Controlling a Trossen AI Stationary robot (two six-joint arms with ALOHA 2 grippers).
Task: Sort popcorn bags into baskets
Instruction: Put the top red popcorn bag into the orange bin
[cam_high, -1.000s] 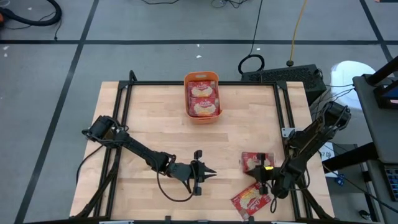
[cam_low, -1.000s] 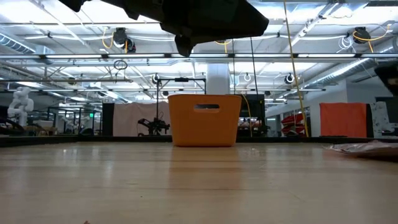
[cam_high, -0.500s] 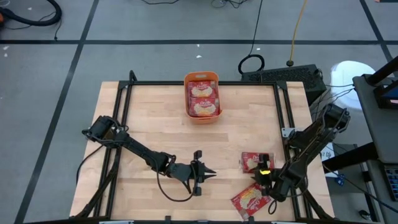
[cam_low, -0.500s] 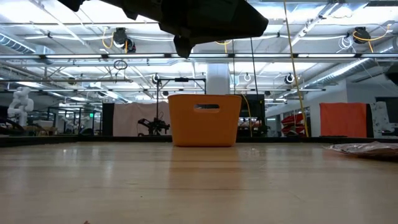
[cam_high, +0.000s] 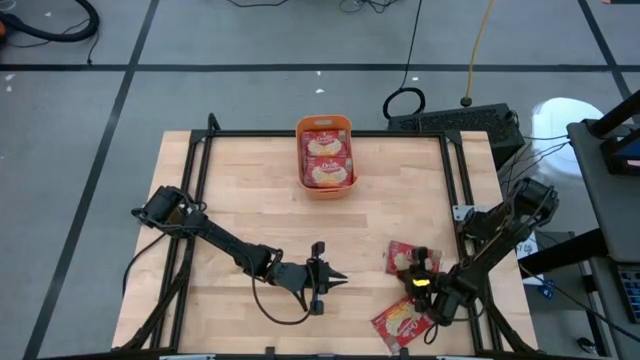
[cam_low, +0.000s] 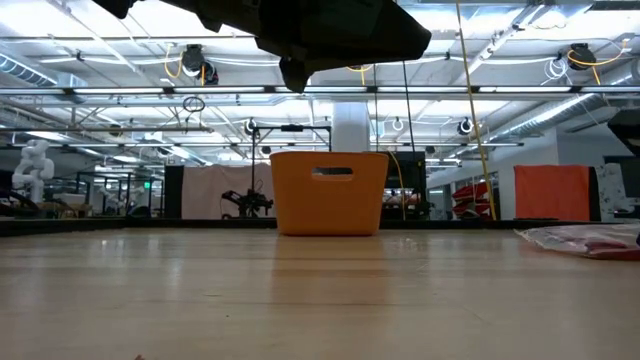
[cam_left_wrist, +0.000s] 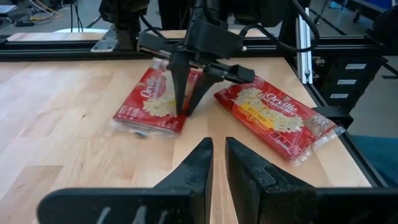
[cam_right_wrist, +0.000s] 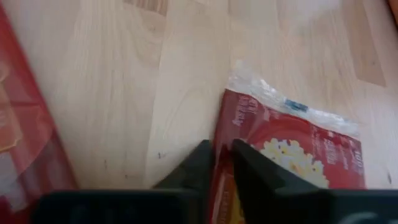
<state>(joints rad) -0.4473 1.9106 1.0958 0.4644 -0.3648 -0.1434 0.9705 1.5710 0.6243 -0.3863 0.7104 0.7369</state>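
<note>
A red popcorn bag (cam_high: 403, 257) lies label up near the table's right front, with my right gripper (cam_high: 424, 283) closing on its near edge. A second bag (cam_high: 398, 322) lies closer to the front edge, untouched and flat on the wood. At the far middle stands the orange basket (cam_high: 325, 122), with popcorn bags (cam_high: 326, 158) lying flat inside. My left gripper (cam_high: 340, 280) hovers shut over the table's middle front, pointing at the two bags, with nothing in it. My right gripper is closing its two fingers on the bag's near long edge (cam_right_wrist: 219, 134), not far from the crimped clear end (cam_right_wrist: 292, 102). The fingers (cam_left_wrist: 180, 81) slant down from above and from the far right. The bag lies on the table.
A black frame rail (cam_high: 470, 210) runs along the table's right side close to my right arm. Bare wood stretches between the two bags and the basket (cam_low: 330, 190). In the low view the bag at my right gripper shows at the far right.
My right gripper has sunk and tipped further down onto the bag's near edge. The bag has slid a little toward the table's left and turned slightly; in the low view its end now stands a bit higher.
</note>
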